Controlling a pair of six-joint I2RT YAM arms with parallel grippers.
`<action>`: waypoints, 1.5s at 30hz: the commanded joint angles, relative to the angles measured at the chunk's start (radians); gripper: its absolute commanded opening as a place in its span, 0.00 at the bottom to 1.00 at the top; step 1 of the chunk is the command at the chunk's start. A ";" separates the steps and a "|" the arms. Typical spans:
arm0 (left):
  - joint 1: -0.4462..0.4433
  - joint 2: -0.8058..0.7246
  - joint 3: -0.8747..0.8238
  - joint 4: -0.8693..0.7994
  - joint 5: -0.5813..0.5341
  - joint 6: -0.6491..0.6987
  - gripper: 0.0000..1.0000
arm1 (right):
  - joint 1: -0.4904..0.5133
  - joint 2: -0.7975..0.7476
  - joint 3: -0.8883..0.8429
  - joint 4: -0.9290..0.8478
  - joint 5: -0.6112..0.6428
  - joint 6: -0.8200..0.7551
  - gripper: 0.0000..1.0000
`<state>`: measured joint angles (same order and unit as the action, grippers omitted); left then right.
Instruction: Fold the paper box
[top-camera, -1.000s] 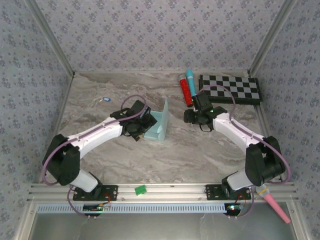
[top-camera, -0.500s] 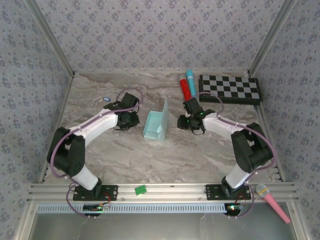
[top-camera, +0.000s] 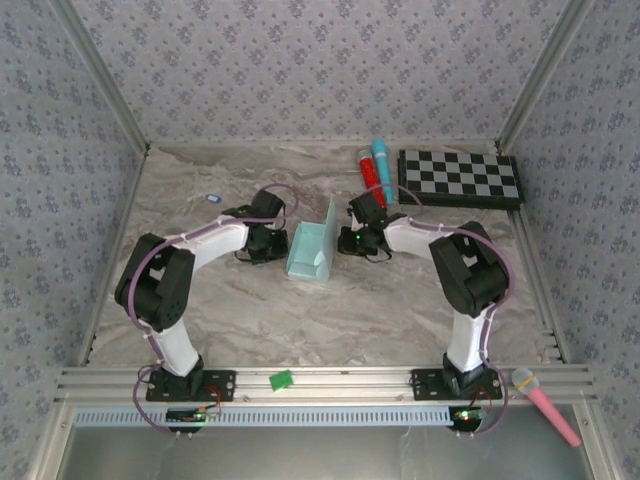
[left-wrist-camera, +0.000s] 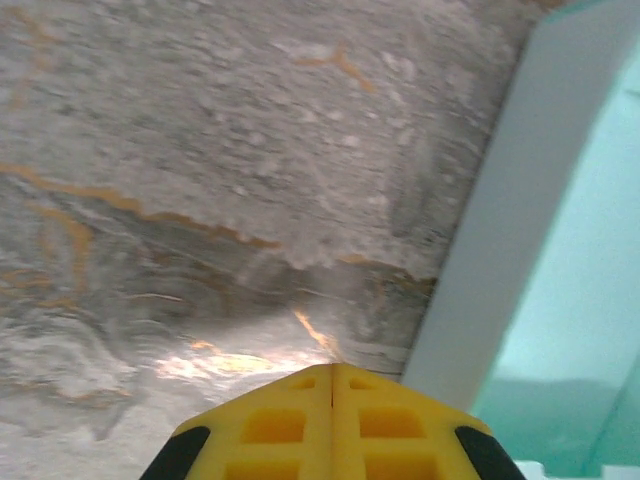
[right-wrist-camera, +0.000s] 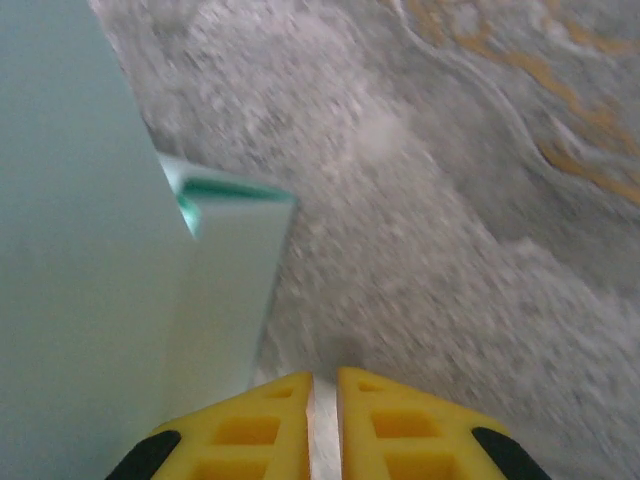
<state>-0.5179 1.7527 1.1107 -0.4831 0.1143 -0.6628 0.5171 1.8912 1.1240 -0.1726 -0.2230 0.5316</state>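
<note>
The paper box lies on the marbled worktop between the two end effectors. It is partly folded: a shallow pale mint-blue tray with one tall flap standing upright along the side nearest the right end effector.

The left end effector sits low over the worktop just to the box's left, with a narrow strip of bare marble between them in the overhead view. From the left wrist, the left end effector has its yellow fingers pressed flat together with nothing between them. The box rises ahead and to the right of the tips, near them but apart, with its pale wall slanting up the frame.

The right end effector is just to the right of the upright flap; whether it touches the card cannot be told from above. In the right wrist view, the right end effector has its fingers all but closed, a thin slit between them and nothing pinched. The box stands ahead and to the left of the tips, and a folded edge of it reaches down close beside the left finger.

Beyond the right end effector, further from the arm bases, a red cylinder and a blue cylinder lie side by side. A black-and-white checkerboard lies just to their right.
</note>
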 joint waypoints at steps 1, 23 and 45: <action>-0.024 -0.012 -0.019 0.027 0.069 -0.001 0.00 | -0.014 0.057 0.059 0.020 -0.079 -0.024 0.15; -0.159 -0.177 -0.070 -0.013 0.017 -0.113 0.22 | -0.135 0.174 0.384 -0.196 -0.101 -0.194 0.33; 0.177 0.039 0.149 -0.055 0.026 0.131 0.34 | -0.187 -0.549 -0.366 -0.143 0.097 -0.059 0.41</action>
<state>-0.3508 1.7454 1.2068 -0.5594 0.0834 -0.5831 0.2981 1.4193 0.8158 -0.3313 -0.1699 0.4080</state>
